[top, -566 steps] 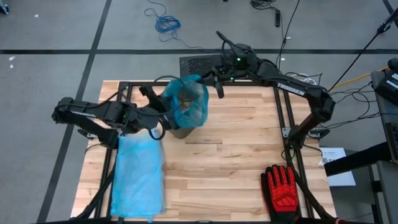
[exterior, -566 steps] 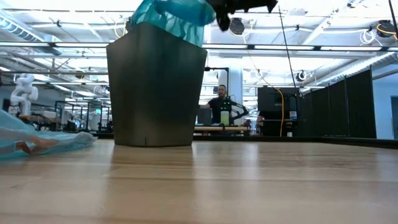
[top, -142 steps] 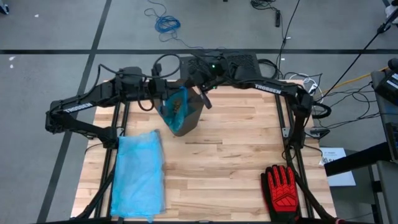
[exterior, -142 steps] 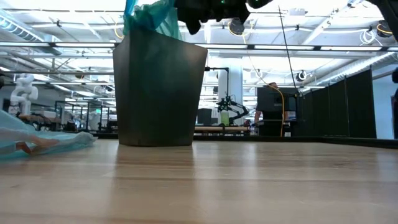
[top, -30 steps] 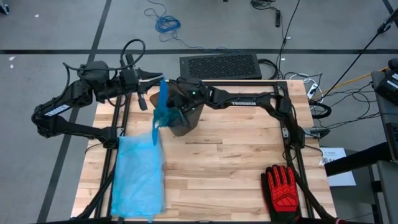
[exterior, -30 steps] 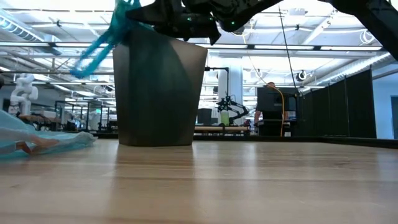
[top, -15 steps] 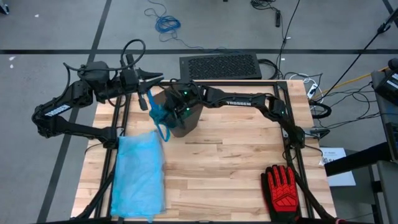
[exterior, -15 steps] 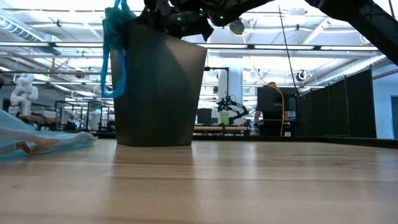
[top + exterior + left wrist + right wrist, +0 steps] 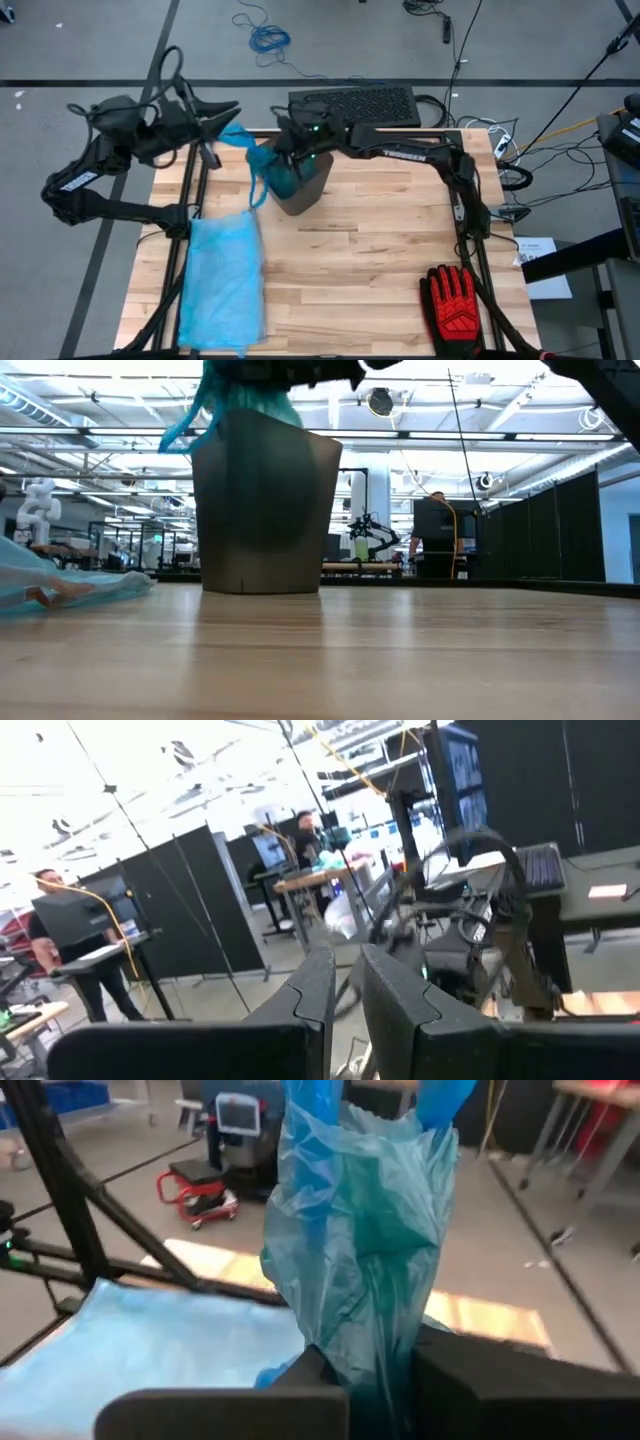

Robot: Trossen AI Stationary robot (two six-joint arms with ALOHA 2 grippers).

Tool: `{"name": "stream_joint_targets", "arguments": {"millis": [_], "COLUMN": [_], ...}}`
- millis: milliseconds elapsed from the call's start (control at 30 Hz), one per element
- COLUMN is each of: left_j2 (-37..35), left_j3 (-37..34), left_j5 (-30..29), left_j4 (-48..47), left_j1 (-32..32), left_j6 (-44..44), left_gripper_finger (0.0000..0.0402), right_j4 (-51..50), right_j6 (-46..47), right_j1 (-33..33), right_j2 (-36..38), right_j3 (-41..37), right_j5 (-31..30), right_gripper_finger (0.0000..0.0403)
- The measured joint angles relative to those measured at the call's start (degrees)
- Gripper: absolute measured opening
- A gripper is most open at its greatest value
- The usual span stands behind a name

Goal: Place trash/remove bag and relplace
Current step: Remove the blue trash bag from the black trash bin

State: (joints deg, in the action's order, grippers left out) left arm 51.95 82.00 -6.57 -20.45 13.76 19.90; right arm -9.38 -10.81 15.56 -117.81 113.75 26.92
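Pinching the bag [image 9: 283, 175] with the right gripper [image 9: 287, 152], right over the bin's [image 9: 305, 195] far rim. Clamping both fingers on a gathered fold of the blue film, as seen in the right wrist view, with the bag [image 9: 360, 1230] bunching upward past that gripper [image 9: 365, 1365]. Standing upright on the surface [image 9: 370, 250], toward its far edge, with the bag sitting partly in the bin's mouth and rising above it. Trailing one loose blue strip out of the bin and down its left side. Showing, in the low view, the bag [image 9: 240, 400] bulging over the top of the dark bin [image 9: 265, 510].

Hovering the left gripper [image 9: 222, 110] left of the bin and beyond its far side, off the surface's edge, pointing toward the bin. Keeping only a narrow gap between its fingers [image 9: 315, 995], with nothing in between.

Lying flat near and left of the bin: a blue sheet [image 9: 222, 285], also at the low view's left edge [image 9: 60, 585]. Lying well apart from the bin, near and right of it: a red glove [image 9: 457, 300].
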Motion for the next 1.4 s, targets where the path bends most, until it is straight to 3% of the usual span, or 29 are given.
{"name": "stream_joint_targets", "arguments": {"millis": [467,800,1067,1233,1400], "left_j2": [-2.59,-2.47,-2.46,-2.47,-2.47], "left_j3": [0.00,0.00,0.00,0.00,0.00], "left_j5": [0.12,0.31,0.31,0.29,0.28], "left_j4": [-3.66,-4.31,-6.89,-7.16,-7.17], "left_j1": [0.00,-0.02,-0.02,-0.02,0.00], "left_j6": [-0.09,-0.11,-2.03,-2.99,-2.99], "left_gripper_finger": [0.0050,0.0050,0.0050,0.0050,0.0050], "right_j4": [-0.47,-18.53,-33.72,-33.19,-15.51], "right_j6": [-1.96,-8.77,-5.48,-4.10,-1.04], "right_j1": [3.47,8.65,14.65,15.14,15.89], "right_j2": [13.05,23.81,31.37,37.86,49.53], "right_j3": [1.81,13.09,12.62,-0.60,-26.86], "right_j5": [-6.10,-19.96,-29.66,-35.10,-36.41], "right_gripper_finger": [0.0000,0.0000,0.0000,0.0000,0.0000]}}
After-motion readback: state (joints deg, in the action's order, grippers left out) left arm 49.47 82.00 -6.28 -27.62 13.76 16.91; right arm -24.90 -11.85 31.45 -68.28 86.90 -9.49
